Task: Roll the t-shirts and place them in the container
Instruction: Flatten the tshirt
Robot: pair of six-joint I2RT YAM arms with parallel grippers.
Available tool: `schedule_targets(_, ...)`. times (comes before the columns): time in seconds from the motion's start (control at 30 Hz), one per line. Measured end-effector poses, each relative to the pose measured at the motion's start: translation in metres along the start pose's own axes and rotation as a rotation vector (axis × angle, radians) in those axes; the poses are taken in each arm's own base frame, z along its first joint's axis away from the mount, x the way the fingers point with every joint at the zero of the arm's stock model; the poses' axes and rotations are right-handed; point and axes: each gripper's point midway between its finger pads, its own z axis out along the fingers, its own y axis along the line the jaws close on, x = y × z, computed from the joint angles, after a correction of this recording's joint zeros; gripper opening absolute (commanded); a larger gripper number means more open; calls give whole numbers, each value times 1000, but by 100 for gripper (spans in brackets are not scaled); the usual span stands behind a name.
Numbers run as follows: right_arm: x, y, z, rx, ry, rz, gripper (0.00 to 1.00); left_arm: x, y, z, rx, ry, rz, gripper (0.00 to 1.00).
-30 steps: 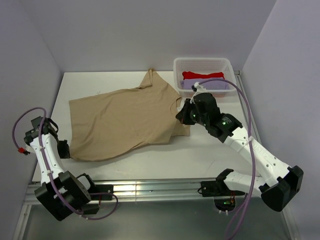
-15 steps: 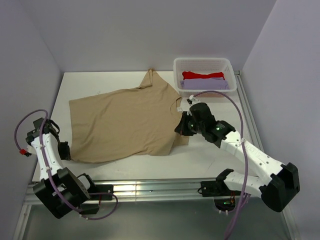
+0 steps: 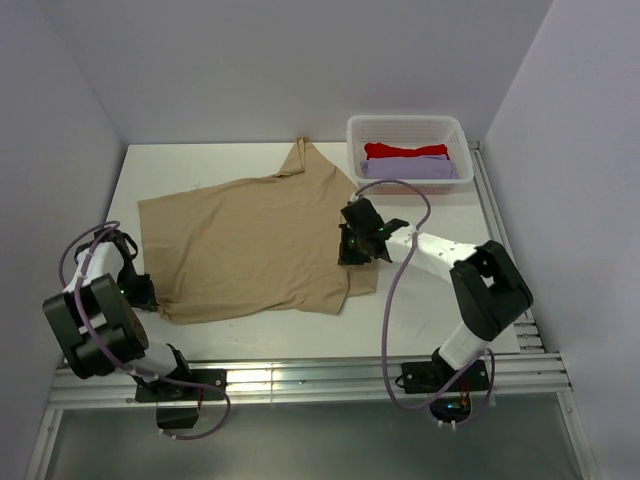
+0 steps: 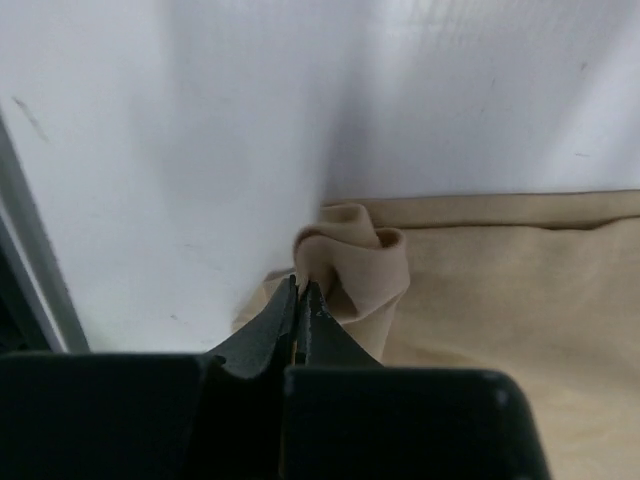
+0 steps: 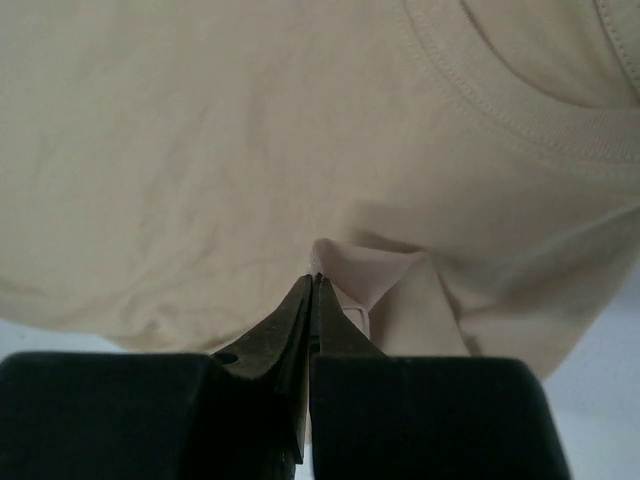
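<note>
Table [image 3: 425, 300]: the white surface you work on, with both arm bases at its near edge.

Tan t-shirt [image 3: 250, 240]: you see it spread flat and open across the middle of the table. Its hem lies toward the left edge, one sleeve reaches the far edge, and its collar [image 5: 520, 110] points toward the right edge.

Basket [image 3: 405, 122]: a white lattice container standing in the far right corner of the table, just beyond the tan t-shirt's collar end.

Lavender t-shirt [image 3: 410, 168] and red t-shirt [image 3: 405, 150]: both lie folded inside the basket, the lavender one nearer to you and the red one behind it.

Right gripper [image 5: 312, 285]: your right arm reaches in low over the shirt's collar end. The jaws are pressed fully together on a small raised fold of tan fabric just below the collar ribbing.

Left gripper [image 4: 301, 290]: it sits low near the left edge of the table, at the shirt's near hem corner. The jaws are closed tight on a bunched curl of that corner, which stands up off the surface.
</note>
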Motion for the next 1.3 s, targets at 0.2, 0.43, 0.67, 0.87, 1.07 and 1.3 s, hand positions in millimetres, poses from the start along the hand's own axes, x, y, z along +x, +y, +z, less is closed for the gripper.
schedule_targets(0.2,-5,-21,29,99,18,33,0,21,-26,18,-80,20,84,0)
schedule_targets(0.43,-8,-29,48,140,14,59,0,25,-43,20,-214,32,158,1)
schedule_targets(0.67,-5,-27,49,110,-22,96,0,32,-69,19,-395,3,301,1)
schedule_targets(0.87,11,-12,46,70,-26,108,0,38,-106,16,-520,-3,430,0)
schedule_targets(1.07,32,12,45,12,-9,108,0,38,-146,19,-457,21,514,0)
schedule_targets(1.3,38,20,45,5,17,103,0,42,-215,9,-251,-34,513,0)
